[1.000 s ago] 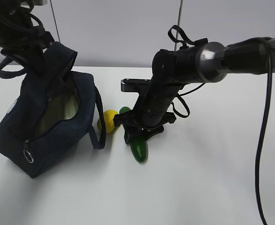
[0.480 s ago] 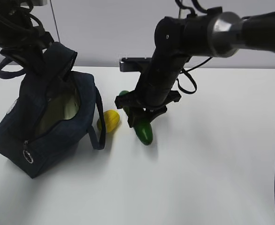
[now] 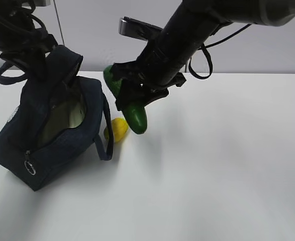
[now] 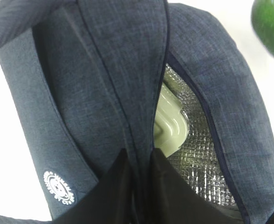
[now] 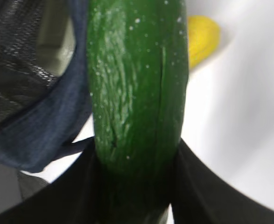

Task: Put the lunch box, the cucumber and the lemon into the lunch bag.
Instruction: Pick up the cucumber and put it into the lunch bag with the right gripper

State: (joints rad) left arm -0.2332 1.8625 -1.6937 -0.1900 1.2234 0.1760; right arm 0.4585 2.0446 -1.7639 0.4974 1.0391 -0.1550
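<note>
Navy fabric filled the left wrist view: the lunch bag (image 4: 104,84) was a coarse woven denim-like cloth with piped seams, and the left gripper (image 4: 141,184), its jaws nearly together, pinched a fold of the bag's open rim just below the camera. This view looked down into the mouth, where quilted silver lining showed and the sage-green rounded corner of the lunch box (image 4: 172,123) lay inside, just ahead of the fingertips; a small white round logo (image 4: 59,187) sat to the gripper's left. From the exterior camera the bag (image 3: 41,145) stood boxy and slumped, its loop handle (image 3: 106,131) hanging on the right side and a metal ring pull (image 3: 30,167) low at its corner. To its right, the right gripper (image 3: 133,98) hung above the table, clamped across the middle of the cucumber (image 3: 129,106), which tilted steeply with its lower end down. Beneath and slightly left of that gripper lay the small yellow lemon (image 3: 118,129), resting on the table beside the handle. The right wrist view alone revealed the cucumber's (image 5: 137,88) glossy, faintly pebbled skin between dark fingers (image 5: 207,186), with the lemon (image 5: 201,37) beyond. White, matte table (image 3: 212,175) met a pale grey wall (image 3: 112,30).
</note>
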